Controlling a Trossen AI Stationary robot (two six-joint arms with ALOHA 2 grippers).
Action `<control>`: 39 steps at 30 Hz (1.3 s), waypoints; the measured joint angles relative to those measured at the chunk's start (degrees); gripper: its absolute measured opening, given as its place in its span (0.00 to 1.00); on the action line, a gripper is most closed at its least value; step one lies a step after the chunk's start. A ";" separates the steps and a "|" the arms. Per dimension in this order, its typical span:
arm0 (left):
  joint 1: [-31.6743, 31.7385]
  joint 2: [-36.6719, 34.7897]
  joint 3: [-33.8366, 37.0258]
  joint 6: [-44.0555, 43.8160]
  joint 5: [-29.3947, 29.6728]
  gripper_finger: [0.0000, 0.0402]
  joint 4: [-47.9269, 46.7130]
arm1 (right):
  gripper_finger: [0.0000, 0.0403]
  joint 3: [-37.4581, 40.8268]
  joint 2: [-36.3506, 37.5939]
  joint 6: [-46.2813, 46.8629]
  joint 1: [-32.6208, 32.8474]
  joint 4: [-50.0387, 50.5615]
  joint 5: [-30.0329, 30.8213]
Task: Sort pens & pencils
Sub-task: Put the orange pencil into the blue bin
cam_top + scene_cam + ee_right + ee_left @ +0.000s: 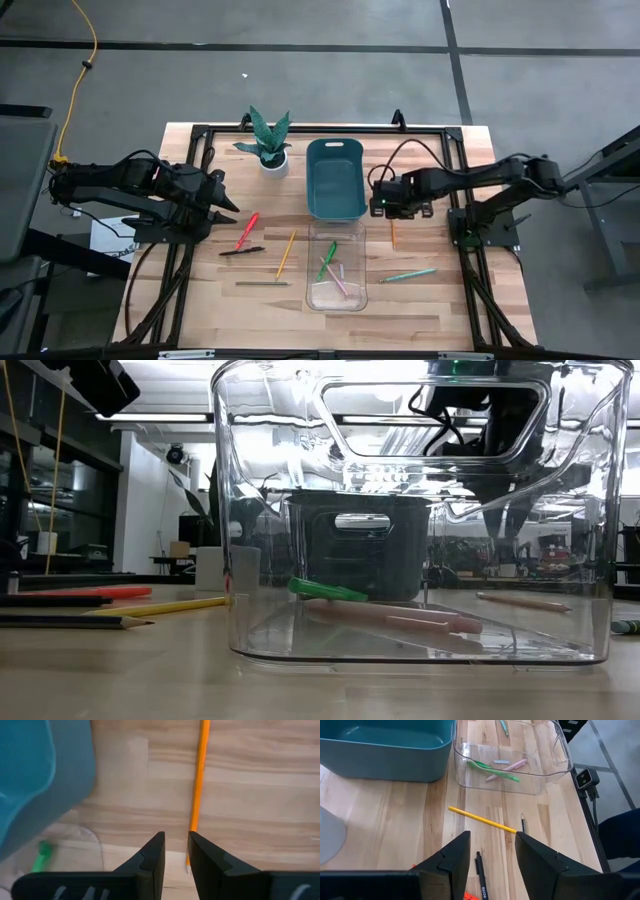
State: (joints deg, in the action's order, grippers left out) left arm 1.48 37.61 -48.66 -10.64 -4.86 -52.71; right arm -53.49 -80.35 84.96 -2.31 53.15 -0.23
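Right gripper hovering just left of thin orange pencil, jaws narrowly apart, holding nothing; risking rolling pencil away. Left gripper waiting open, empty.

Grey concrete floor lying around wooden table, dark seam lines crossing it. Yellow cable trailing over floor. Ceiling strip lights shining.

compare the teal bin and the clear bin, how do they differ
The teal bin is opaque and nothing shows inside it; the clear bin is see-through and holds a green pen and a pink pen. The teal bin sits farther back, beside the potted plant; the clear bin sits nearer the front edge. Both are rectangular and stand upright.
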 joint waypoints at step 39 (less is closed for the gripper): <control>0.00 0.00 0.00 0.48 -0.24 0.36 -1.74 | 0.18 0.00 -0.63 -0.67 -3.07 -2.99 1.99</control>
State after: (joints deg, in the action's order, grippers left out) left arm 1.48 37.60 -48.66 -10.16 -5.10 -54.45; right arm -53.49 -80.97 84.29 -5.38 50.16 1.76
